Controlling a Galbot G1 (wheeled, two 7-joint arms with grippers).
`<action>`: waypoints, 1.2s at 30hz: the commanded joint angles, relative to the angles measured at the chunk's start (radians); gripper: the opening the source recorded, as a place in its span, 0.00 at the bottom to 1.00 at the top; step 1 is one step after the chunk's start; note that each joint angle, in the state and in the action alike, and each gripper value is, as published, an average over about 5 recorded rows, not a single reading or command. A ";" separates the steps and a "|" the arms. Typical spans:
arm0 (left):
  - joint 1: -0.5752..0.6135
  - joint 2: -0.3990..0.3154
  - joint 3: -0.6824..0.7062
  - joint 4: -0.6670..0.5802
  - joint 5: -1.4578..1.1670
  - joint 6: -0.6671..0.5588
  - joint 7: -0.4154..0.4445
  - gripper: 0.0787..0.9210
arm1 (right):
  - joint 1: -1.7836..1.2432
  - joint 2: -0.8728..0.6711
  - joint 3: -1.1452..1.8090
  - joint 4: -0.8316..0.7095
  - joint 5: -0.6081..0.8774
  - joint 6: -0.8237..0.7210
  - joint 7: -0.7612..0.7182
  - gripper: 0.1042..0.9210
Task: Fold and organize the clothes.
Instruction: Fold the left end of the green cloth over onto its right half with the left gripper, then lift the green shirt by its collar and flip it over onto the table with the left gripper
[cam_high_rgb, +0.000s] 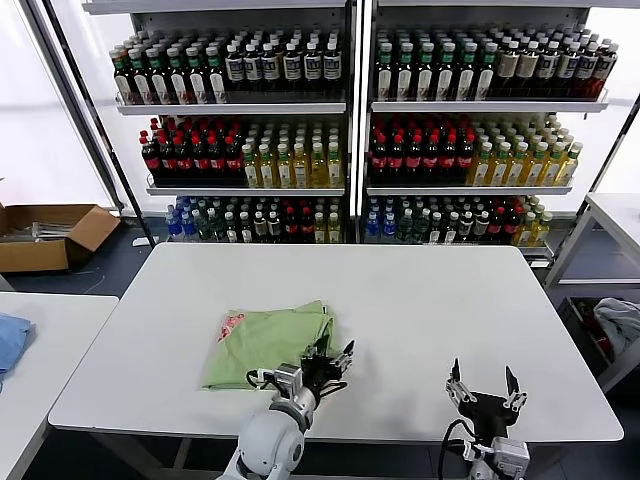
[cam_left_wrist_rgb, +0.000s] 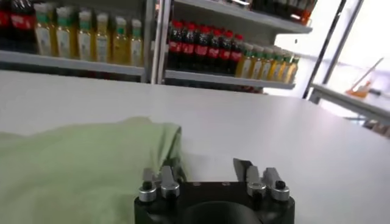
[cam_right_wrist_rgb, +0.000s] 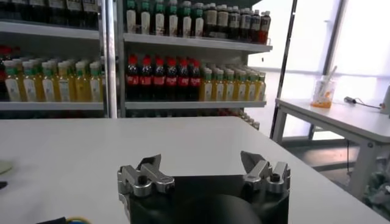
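The clothes are a light green shirt (cam_high_rgb: 268, 343), folded into a rough rectangle on the white table (cam_high_rgb: 420, 300), with a red-and-white print at its far left corner. My left gripper (cam_high_rgb: 333, 358) sits at the shirt's front right corner, open, nothing between its fingers. In the left wrist view the shirt (cam_left_wrist_rgb: 79, 164) fills the side beside one finger (cam_left_wrist_rgb: 169, 172), and the other finger stands over bare table. My right gripper (cam_high_rgb: 485, 383) hovers open near the table's front edge, away from the shirt; its wrist view shows the right gripper (cam_right_wrist_rgb: 201, 163) empty.
Shelves of bottles (cam_high_rgb: 340, 130) stand behind the table. A cardboard box (cam_high_rgb: 50, 235) lies on the floor at the left. A blue cloth (cam_high_rgb: 10, 340) rests on the left side table. A grey cloth (cam_high_rgb: 620, 325) and another table (cam_high_rgb: 615, 215) are at the right.
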 joint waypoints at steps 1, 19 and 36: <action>0.012 0.010 -0.020 -0.278 -0.374 -0.010 0.007 0.73 | 0.034 -0.001 -0.015 -0.038 0.001 -0.002 -0.002 0.88; 0.100 0.231 -0.418 -0.174 -0.027 -0.011 -0.109 0.88 | 0.172 -0.081 -0.055 -0.068 0.083 -0.034 -0.016 0.88; 0.081 0.209 -0.394 -0.031 -0.054 -0.009 -0.064 0.88 | 0.158 -0.063 -0.064 -0.063 0.085 -0.036 -0.021 0.88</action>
